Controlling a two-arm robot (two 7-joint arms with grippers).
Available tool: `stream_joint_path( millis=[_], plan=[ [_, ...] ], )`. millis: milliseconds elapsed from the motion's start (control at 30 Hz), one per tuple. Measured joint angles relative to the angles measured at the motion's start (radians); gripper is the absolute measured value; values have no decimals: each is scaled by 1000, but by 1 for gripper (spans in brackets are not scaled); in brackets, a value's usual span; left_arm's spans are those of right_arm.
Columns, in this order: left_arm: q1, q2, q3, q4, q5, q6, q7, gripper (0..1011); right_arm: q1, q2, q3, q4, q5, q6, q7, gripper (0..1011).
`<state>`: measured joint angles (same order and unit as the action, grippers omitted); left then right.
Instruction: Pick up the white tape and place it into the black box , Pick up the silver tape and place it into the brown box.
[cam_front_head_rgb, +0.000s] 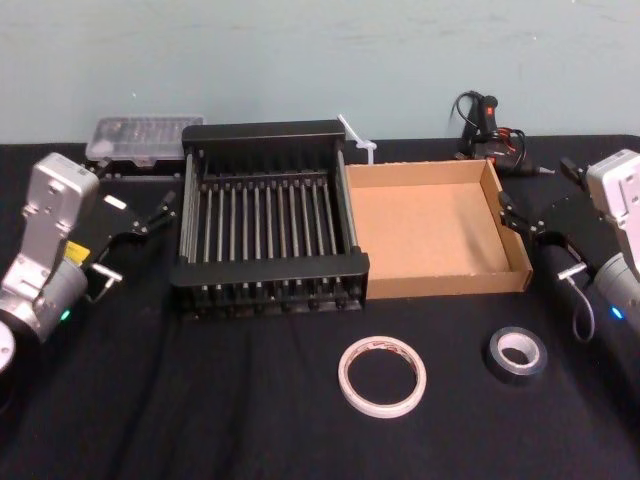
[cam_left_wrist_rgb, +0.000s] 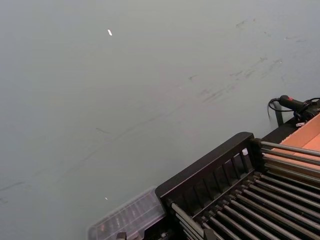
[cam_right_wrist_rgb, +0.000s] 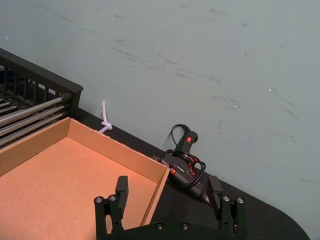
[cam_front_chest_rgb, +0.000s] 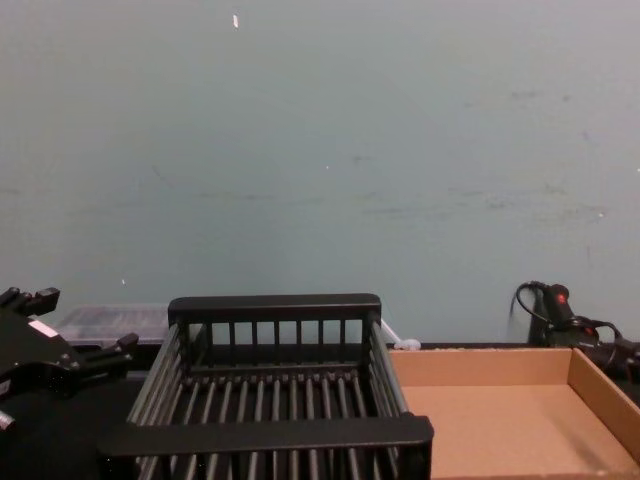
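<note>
**Both tapes on the worktop, both arms holding off**

I see the white tape lying flat near the front edge of the black worktop, roughly in front of where the two boxes meet. The silver tape lies flat near it on the right, in front of the brown box, apart from the white ring.

The black box and the brown box sit side by side with their walls touching, towards the back edge, the black one on the left. Neither has anything in it.

My left gripper hangs off the black box's left side, jaws apart and holding nothing. My right gripper hangs at the brown box's right wall. The right wrist view shows its jaws spread wide around empty air, straddling the box's far right corner.
</note>
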<state>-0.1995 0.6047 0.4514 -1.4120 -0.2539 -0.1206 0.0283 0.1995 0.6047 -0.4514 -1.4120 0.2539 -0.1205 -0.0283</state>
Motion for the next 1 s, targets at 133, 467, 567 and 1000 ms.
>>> stream_joint_path(
  millis=[133, 467, 567, 1000],
  plan=[
    [0, 0, 0, 0, 0, 0, 0, 1001, 0, 0, 0, 0, 0, 0, 0, 1002],
    [0, 0, 0, 0, 0, 0, 0, 1001, 0, 0, 0, 0, 0, 0, 0, 1002],
    [0, 0, 0, 0, 0, 0, 0, 1001, 0, 0, 0, 0, 0, 0, 0, 1002],
    [0, 0, 0, 0, 0, 0, 0, 1001, 0, 0, 0, 0, 0, 0, 0, 1002]
  ],
)
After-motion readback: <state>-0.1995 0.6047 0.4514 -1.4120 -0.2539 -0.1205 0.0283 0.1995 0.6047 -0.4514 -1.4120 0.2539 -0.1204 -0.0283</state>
